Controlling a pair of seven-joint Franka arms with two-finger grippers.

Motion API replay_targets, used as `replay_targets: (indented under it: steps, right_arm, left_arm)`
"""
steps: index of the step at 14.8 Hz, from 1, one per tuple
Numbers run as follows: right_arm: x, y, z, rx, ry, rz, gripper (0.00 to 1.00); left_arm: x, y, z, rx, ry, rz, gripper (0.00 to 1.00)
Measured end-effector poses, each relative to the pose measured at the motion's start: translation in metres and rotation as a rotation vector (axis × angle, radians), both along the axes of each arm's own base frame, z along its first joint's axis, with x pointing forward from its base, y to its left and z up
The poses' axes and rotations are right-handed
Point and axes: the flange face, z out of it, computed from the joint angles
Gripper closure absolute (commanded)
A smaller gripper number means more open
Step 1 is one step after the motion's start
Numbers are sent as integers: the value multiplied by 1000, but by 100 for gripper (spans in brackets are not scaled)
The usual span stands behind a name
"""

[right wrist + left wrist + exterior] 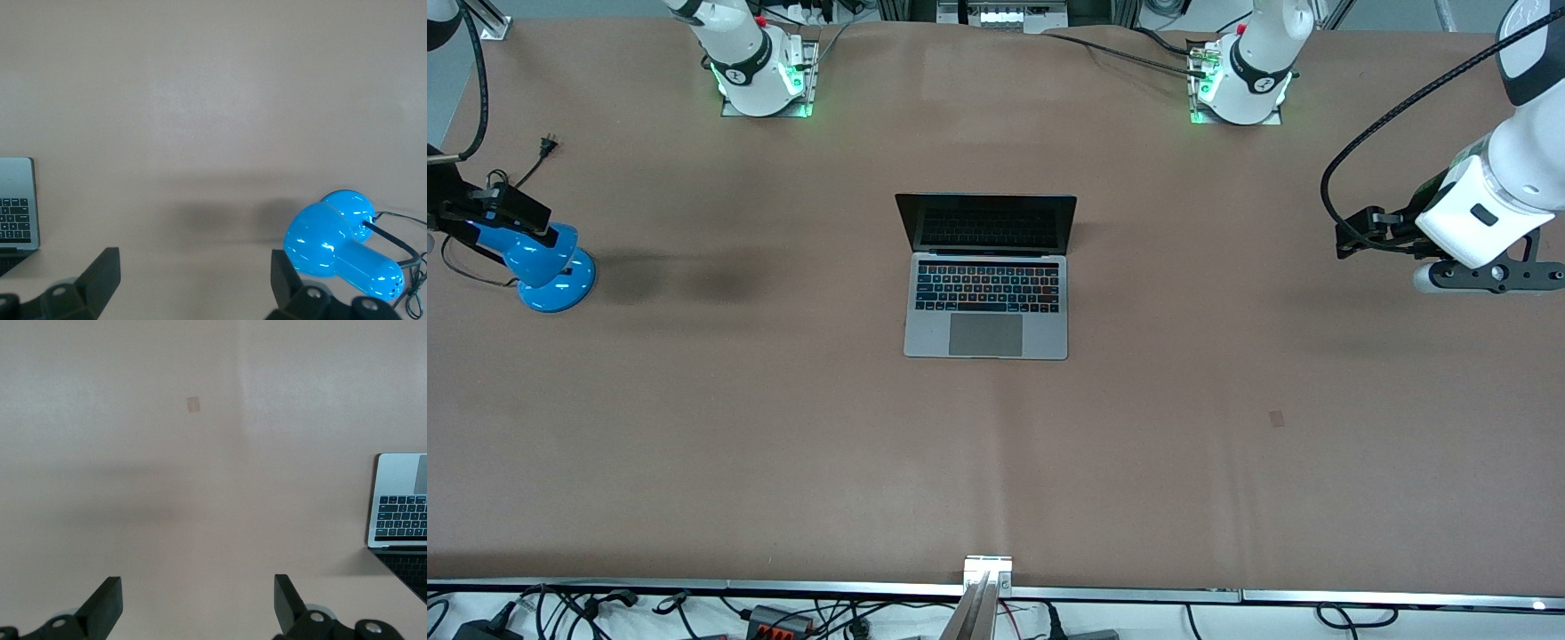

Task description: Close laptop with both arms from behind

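Item: laptop [986,298]. Silver-grey, black keyboard, large trackpad, dark screen. It lies at the middle of the brown surface [1227,462], lid raised, with the screen at the 12 o'clock end of its base in the front view and the trackpad at the 6 o'clock end, nearer the front camera. Nothing touches it. A corner of it also shows at the edge of each wrist view.

Item: left claw [197,603]. It hangs over bare surface at the left arm's end of the table, at about 3 o'clock from the laptop in the front view and well apart from it. The two black fingers [103,603] stand wide apart with nothing between them.

Item: right claw [193,280]. It hangs over the right arm's end of the surface, at about 9 o'clock from the laptop in the front view and well apart from it. Its fingers [100,277] are spread wide and hold nothing.

Item: blue lamp [547,267]. Glossy, with a round base and a black cord, it stands on the surface beneath the right claw.

Item: small pale patch [1277,418]. It is a flat mark on the surface at about 4 o'clock from the laptop, nearer the front camera.

Item: two white arm bases, one [760,71] at about 11 o'clock and one [1240,84] at about 1 o'clock from the laptop, each lit green at its foot.
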Motion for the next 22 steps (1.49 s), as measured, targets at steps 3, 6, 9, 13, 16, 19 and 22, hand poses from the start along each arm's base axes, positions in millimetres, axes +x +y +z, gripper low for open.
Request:
replay_targets:
  steps: [3,6,9,13,16,19,22]
  right_arm:
    - [-1,0,0,0,1,1,0]
    - [-1,1,-1,0,7,3,0]
    - [-2,1,-4,1,18,3,0]
    - [-3,1,-8,2,30,3,36]
    - [-5,2,-11,3,55,4,82]
    - [-7,5,-13,4,73,8,100]
    - [-8,7,-16,5,94,12,100]
  left_arm:
    - [0,0,0,0,0,-2,0]
    - [0,0,0,0,0,-2,0]
    - [0,-1,0,-11,1,-1,3]
    - [-1,1,-1,-18,14,3,72]
    - [-3,1,-2,-20,30,4,85]
    - [-4,0,-2,-39,33,-24,99]
    - [-3,5,-2,-47,36,-53,99]
